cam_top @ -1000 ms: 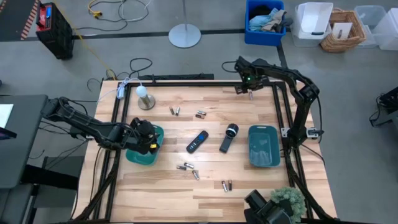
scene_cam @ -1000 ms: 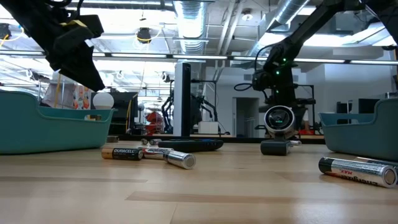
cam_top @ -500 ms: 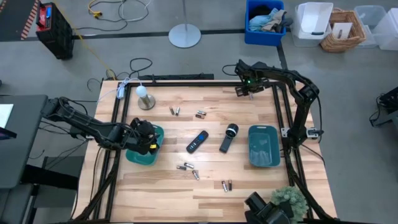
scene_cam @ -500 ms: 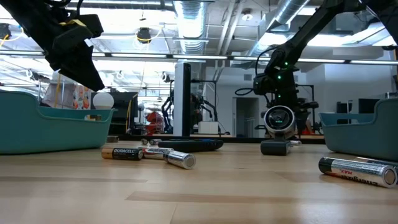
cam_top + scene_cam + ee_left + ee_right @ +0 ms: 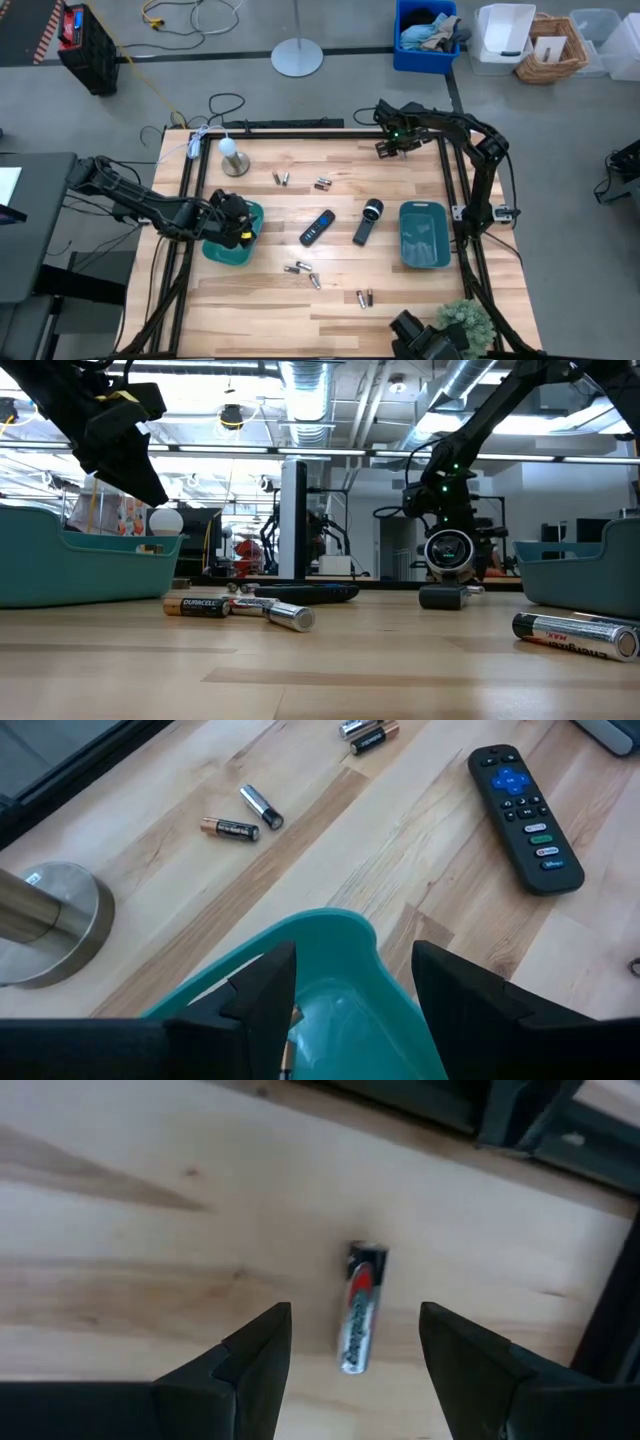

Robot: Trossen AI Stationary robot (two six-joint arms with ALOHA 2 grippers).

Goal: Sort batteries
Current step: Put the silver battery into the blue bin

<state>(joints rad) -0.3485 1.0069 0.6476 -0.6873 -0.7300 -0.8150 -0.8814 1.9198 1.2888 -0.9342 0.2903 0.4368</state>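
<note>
I'm seeing my right gripper (image 5: 352, 1370) standing wide open and empty, its fingers (image 5: 245, 1370) straddling a lone battery (image 5: 359, 1307) lying on the wood near the table's far edge. My left gripper (image 5: 350, 1005) is hanging just as open, holding nothing, over the left teal tray (image 5: 330, 935). Other batteries are lying in small groups: two (image 5: 282, 178) beside the lamp base (image 5: 235, 163), more (image 5: 303, 273) below the remote (image 5: 317, 227), with the right tray (image 5: 424, 235) beyond the flashlight (image 5: 367, 221).

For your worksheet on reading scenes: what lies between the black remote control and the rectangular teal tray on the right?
In the high view, the black flashlight lies between the black remote control and the rectangular teal tray.
</note>
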